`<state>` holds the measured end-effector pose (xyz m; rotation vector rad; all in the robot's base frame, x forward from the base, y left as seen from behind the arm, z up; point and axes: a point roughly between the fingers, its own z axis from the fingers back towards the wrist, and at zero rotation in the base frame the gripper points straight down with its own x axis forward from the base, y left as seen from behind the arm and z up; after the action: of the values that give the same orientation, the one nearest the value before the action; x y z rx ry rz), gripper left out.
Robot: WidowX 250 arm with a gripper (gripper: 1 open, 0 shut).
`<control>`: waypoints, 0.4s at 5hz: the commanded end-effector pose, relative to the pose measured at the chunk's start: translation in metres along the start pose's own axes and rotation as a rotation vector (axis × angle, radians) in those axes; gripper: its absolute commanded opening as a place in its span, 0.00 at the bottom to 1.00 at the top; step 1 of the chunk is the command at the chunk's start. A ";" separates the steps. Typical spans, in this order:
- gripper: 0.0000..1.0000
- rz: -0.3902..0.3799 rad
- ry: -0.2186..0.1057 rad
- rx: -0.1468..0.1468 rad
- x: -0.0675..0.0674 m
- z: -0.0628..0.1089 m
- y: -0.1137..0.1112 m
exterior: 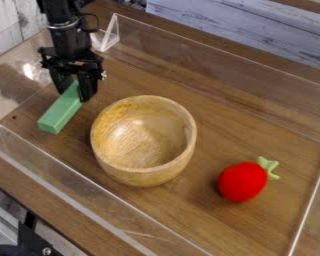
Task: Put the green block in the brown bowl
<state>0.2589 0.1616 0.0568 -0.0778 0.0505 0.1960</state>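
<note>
Nearest the camera, really, is a strip of clear, see-through wall (116, 212) running along the lower left edge of the wooden table (243, 100), with some dark, cable-like clutter beyond that edge in the bottom left corner. On the right, well apart from everything else, lies a matte red strawberry-like toy (242, 182) with a green stem pointing up and to the right. Further in sits the brown bowl (145, 141), round and thick-walled, upright on the table, its grain showing and nothing inside it. Just beside it, on its left and outside the rim, is the green block (60, 110), a flat, plain bar slanting from lower left to upper right. The block's upper end is between the fingers of the black gripper (80, 84), which are clamped on it; whether its lower end touches the table I cannot tell. The dark arm (69, 28) rises behind, toward the top left. No brand, label or writing can be read on any of these things.
</note>
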 end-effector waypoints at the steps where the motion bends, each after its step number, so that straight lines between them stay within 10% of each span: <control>1: 0.00 -0.002 -0.061 0.025 0.000 0.029 -0.010; 2: 0.00 -0.001 -0.065 0.025 -0.007 0.040 -0.023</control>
<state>0.2553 0.1392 0.0826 -0.0690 0.0390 0.1961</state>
